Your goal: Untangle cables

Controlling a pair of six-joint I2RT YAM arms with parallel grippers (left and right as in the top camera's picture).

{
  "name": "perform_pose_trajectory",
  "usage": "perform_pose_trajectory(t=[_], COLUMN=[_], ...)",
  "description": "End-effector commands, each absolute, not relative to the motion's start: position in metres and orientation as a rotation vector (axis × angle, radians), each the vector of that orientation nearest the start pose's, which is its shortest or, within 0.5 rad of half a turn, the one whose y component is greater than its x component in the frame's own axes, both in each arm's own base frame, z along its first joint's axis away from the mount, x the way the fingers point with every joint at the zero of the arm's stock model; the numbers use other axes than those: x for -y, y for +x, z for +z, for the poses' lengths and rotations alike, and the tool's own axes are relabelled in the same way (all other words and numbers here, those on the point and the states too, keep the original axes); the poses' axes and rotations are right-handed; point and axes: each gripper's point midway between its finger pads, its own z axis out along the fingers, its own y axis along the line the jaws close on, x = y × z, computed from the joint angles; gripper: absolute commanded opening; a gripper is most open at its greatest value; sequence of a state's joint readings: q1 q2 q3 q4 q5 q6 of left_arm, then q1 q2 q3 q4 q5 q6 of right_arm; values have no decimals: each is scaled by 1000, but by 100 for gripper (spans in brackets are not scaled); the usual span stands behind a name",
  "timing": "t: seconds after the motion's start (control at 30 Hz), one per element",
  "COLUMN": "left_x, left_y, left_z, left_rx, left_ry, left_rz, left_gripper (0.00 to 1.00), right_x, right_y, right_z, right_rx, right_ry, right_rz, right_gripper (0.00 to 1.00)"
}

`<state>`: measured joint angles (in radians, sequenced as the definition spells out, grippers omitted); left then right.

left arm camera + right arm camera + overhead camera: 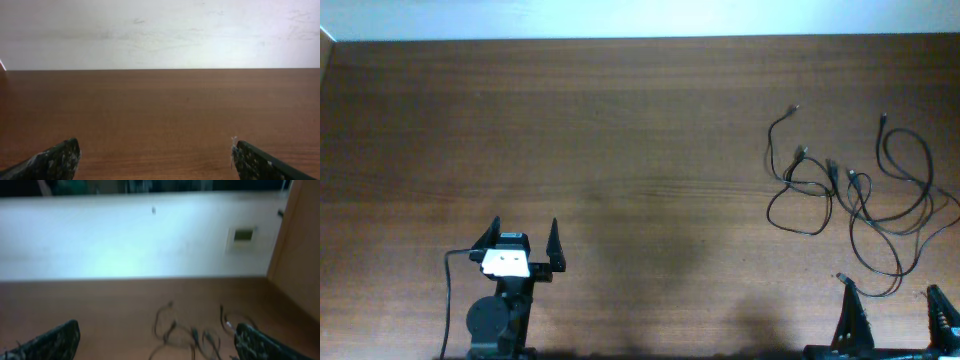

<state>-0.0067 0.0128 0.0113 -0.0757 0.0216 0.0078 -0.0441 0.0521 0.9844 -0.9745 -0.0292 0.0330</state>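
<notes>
We record tangled black cables (850, 195) at the table's (620, 130) right side; left gripper (525, 225) and right gripper (890, 290) both empty, jaws spread wide.

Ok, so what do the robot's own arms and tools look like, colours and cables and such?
Both are black. The left arm has a round joint housing, a white block behind the left tool, and a thin black cable looping alongside. Each tool, the right tool included, ends in two tapering pointed fingers, dark and scuffed with pale speckles up close.
</notes>
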Motion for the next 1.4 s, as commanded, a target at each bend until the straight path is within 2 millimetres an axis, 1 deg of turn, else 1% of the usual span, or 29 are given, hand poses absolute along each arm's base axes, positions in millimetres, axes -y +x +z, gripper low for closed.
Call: perform_pose_trajectory(t=[0.0,0.03,0.1,0.17,0.2,0.27,0.33,0.4,0.47,0.57,0.7,0.73,0.77,0.83,0.9,0.93,0.97,1.0,1.03,1.07,1.1,1.13,1.37], left_x=[7,7,7,7,7,7,7,7,7,7,7,7,7,7,7,7,7,7,7,7,7,7,7], left_y=[246,246,246,246,246,246,246,246,246,246,246,246,246,246,246,246,246,246,246,246,246,246,246], left_z=[156,156,156,156,156,156,156,156,156,156,156,156,156,156,156,156,156,156,156,156,156,156,156], left_rx=[-1650,-1650,-1650,-1650,-1650,-1650,-1650,-1650,-1650,-1650,-1650,-1649,-1650,-1649,-1650,-1650,-1650,-1650,-1650,-1650,-1650,-1650,-1650], left_ry=[47,47,47,47,47,47,47,47,47,47,47,47,47,47,47,47,47,47,47,47,47,47,47], left_rz=[-10,-10,-10,-10,-10,-10,-10,-10,-10,-10,-10,-10,-10,-10,-10,-10,-10,-10,-10,-10,-10,-10,-10], left_gripper=[99,99,99,99,99,99,99,99,99,99,99,99,99,99,99,99,99,99,99,99,99,99,99], right_x=[0,1,1,-1,-2,-2,-1,-1,-1,0,1,1,1,1,1,2,2,2,-1,-6,-10,-12,-11], right_y=[106,111,120,132,136,141,143,144,151,168,193,201,209,219,231,238,243,246,247,246,246,246,246], right_z=[348,352,366,393,402,422,428,425,411,380,336,320,306,288,262,241,215,197,178,162,157,158,158], right_rx=[-1558,-1532,-1450,-1289,-1226,-1043,-938,-825,-788,-814,-919,-955,-1007,-1094,-1210,-1299,-1406,-1479,-1557,-1621,-1638,-1632,-1631], right_ry=[40,39,35,18,11,1,-3,-8,-10,-8,-4,-2,3,5,10,15,21,23,-4,-79,-135,-177,-182], right_rz=[14,13,13,18,21,18,14,13,12,13,15,17,24,28,30,31,33,35,26,3,-25,-48,-62], right_gripper=[99,99,98,99,99,99,99,99,98,99,99,99,99,98,99,99,99,98,99,99,99,99,98])
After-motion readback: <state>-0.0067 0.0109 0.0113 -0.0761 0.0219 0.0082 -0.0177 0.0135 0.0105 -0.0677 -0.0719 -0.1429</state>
